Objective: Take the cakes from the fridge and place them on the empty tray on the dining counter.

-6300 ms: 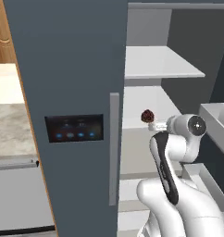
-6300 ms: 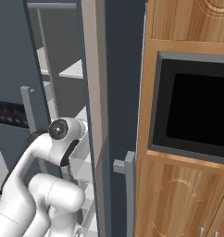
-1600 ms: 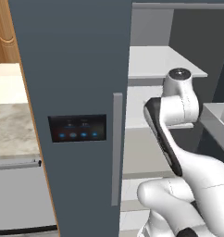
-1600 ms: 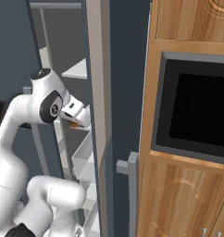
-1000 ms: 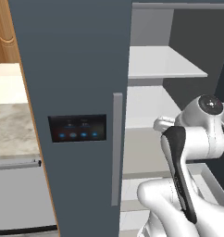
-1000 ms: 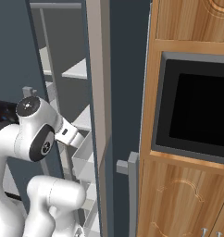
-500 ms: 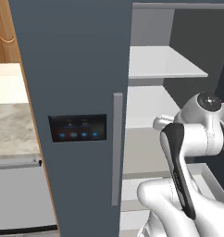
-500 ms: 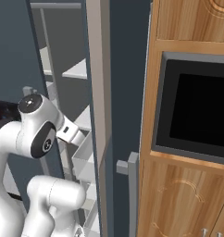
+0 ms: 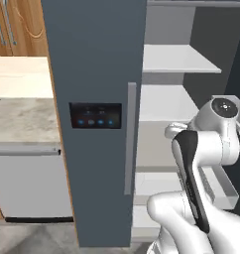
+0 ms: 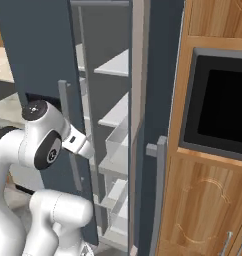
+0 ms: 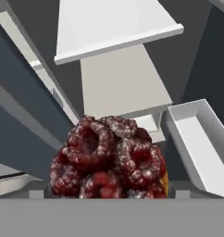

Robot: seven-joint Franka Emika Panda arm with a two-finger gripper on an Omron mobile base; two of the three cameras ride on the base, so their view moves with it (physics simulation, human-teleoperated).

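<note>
One cake (image 11: 109, 157), the dark berry-topped one, sits pinched in the claw, jaws spread wide around it, just outside the fridge (image 9: 97, 74); likely being carried clear for the tray.

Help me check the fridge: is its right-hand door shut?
No: the left base view shows the fridge with its panelled door on the left, while beside it white shelves stand exposed.

we see the cake (image 11: 109, 159) right in front of our hand | fridge (image 9: 97, 74) shelves (image 11: 115, 34) behind it | door bin (image 11: 199, 143) beside it
</note>
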